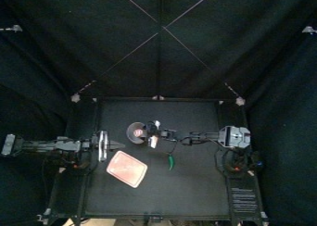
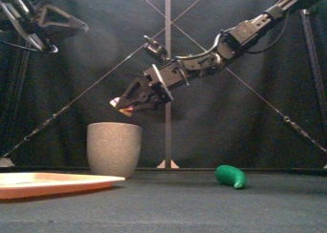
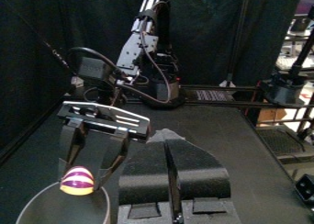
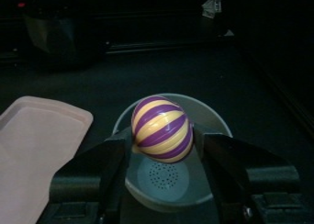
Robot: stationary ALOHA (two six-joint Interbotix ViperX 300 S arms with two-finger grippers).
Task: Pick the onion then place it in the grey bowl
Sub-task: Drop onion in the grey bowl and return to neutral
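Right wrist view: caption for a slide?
Right gripper holds the onion over the grey bowl, pink tray alongside.

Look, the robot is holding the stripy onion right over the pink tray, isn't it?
Not quite. The right gripper holds the stripy onion over the grey bowl, not the pink tray. The right wrist view shows the bowl's mouth directly beneath the onion, with the tray off to one side.
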